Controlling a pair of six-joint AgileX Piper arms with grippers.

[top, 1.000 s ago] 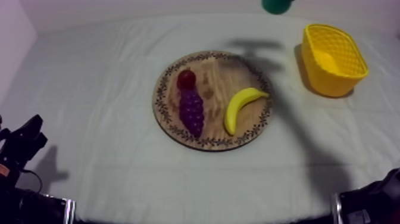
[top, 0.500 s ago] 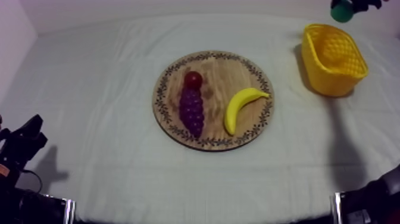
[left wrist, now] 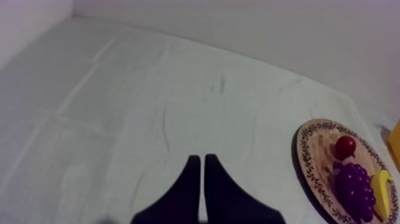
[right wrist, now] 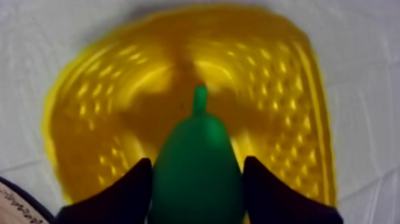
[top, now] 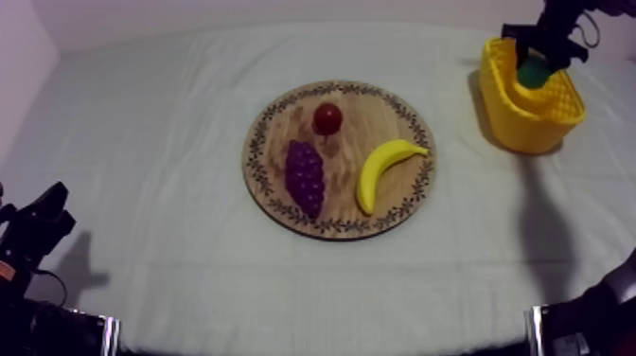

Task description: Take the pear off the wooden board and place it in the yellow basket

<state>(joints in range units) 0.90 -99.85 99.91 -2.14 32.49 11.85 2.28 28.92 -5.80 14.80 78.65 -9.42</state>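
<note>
My right gripper (top: 536, 59) hangs over the yellow basket (top: 558, 118) at the table's far right, opening to let go of the green pear (top: 533, 72). In the right wrist view the pear (right wrist: 196, 167) sits between my two black fingers (right wrist: 122, 193), stem pointing away, directly above the basket's mesh floor (right wrist: 107, 119). The round wooden board (top: 379, 123) lies mid-table with a small red fruit (top: 327, 118), a bunch of grapes (top: 305, 177) and a banana (top: 381, 169) on it. My left gripper (left wrist: 199, 162) rests low at the left, its fingers together as a narrow wedge over bare cloth.
The left wrist view has the board (left wrist: 315, 161) off to one side with the red fruit (left wrist: 345, 145), grapes (left wrist: 354, 184) and banana (left wrist: 381, 193). Grey-white cloth (top: 151, 142) spreads wide to the left of the board and along the front.
My right gripper has carried the pear down from high at the back to just over the basket. The small red fruit has rolled a little away from the grapes. The left arm stayed still.
</note>
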